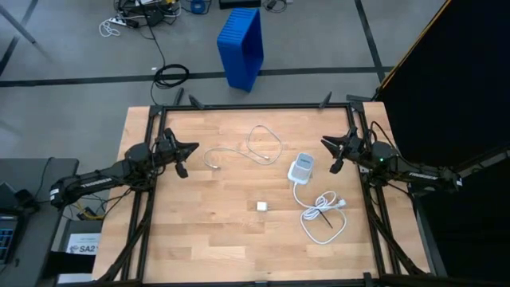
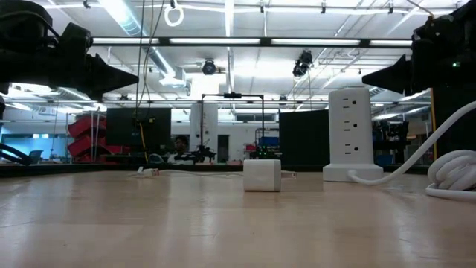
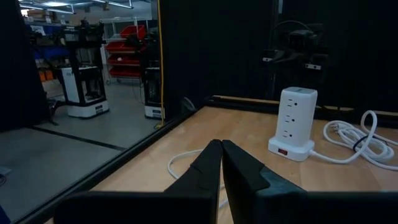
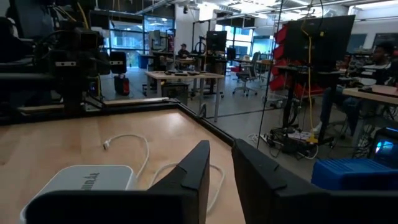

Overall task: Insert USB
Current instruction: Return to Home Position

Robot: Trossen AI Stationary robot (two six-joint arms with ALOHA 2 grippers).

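USB [image 1: 279, 146] lies loose and unplugged on the counter [image 1: 199, 239], with both arms parked at the sides.
High view: the cable loops between the left claw [image 1: 185, 151] and the socket block [image 1: 301, 168], well apart from the adapter cube [image 1: 261, 206]. The right claw [image 1: 328, 147] hangs just beyond the block, probably held aside to leave the middle free. Low view: cube and block stand apart, unconnected. Left wrist view: its 2 fingers meet, empty. Right wrist view: a narrow gap shows between its 2 fingers, gripping nothing.

Grey floor [image 1: 80, 96], bright ceiling lights [image 2: 229, 15]
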